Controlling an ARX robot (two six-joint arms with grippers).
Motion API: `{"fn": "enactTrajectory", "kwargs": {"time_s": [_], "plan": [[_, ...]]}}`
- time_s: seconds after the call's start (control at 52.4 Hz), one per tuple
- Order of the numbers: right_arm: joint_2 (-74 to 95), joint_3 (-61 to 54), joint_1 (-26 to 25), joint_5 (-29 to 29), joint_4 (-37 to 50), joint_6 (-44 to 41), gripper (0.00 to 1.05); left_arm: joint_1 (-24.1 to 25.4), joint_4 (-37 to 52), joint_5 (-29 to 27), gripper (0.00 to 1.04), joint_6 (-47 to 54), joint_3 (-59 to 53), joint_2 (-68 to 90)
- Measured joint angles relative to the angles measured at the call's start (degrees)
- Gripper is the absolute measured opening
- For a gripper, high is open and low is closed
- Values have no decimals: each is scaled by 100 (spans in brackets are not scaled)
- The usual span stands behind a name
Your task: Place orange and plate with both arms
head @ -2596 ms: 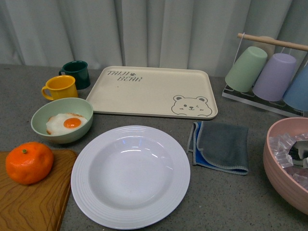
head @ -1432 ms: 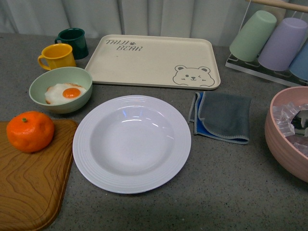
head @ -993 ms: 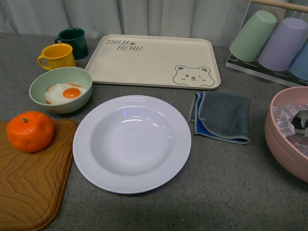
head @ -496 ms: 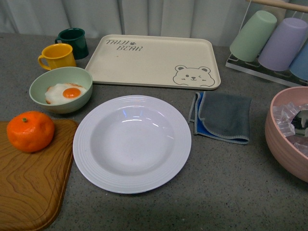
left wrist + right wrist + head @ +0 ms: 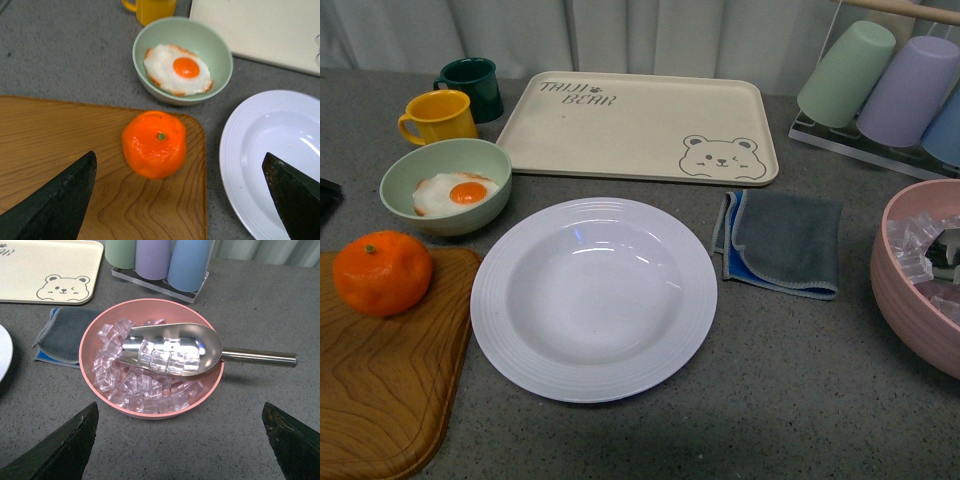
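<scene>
While your left gripper [image 5: 179,156] is hanging wide open and empty over the orange [image 5: 155,145], which is sitting on the wooden board [image 5: 50,130], your right gripper [image 5: 180,405] is gaping just as empty above the pink ice bowl [image 5: 145,303]. The plate [image 5: 592,300] is lying on the grey table [image 5: 800,400] just beside the board, and the bear tray [image 5: 640,125] and curtain [image 5: 650,30] are standing beyond.

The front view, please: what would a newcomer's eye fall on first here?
The bright orange on the wooden board at the near left stands out first. Beside it, the large white plate lies empty mid-table, and a pink bowl of ice cubes sits far right.
</scene>
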Motion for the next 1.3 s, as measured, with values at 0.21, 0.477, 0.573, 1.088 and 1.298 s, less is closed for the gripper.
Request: {"fn": "enactTrajectory", "kwargs": {"time_s": [0.21,0.477,0.573,1.088,1.298], "plan": [[0,0,0,0,0,0,95,42,-177,116,98,-254,879,1832],[0,0,0,0,0,0,95,37,-660,273,98,-326,1488,2555],[0,0,0,2,0,0,95,55,-728,345,98,-424,1615,2776],[0,0,0,0,0,0,95,46,-841,151,54,-409,1956,3080],[0,0,0,0,0,0,95,-658,-1134,-24,51,-483,2109,2343]]}}
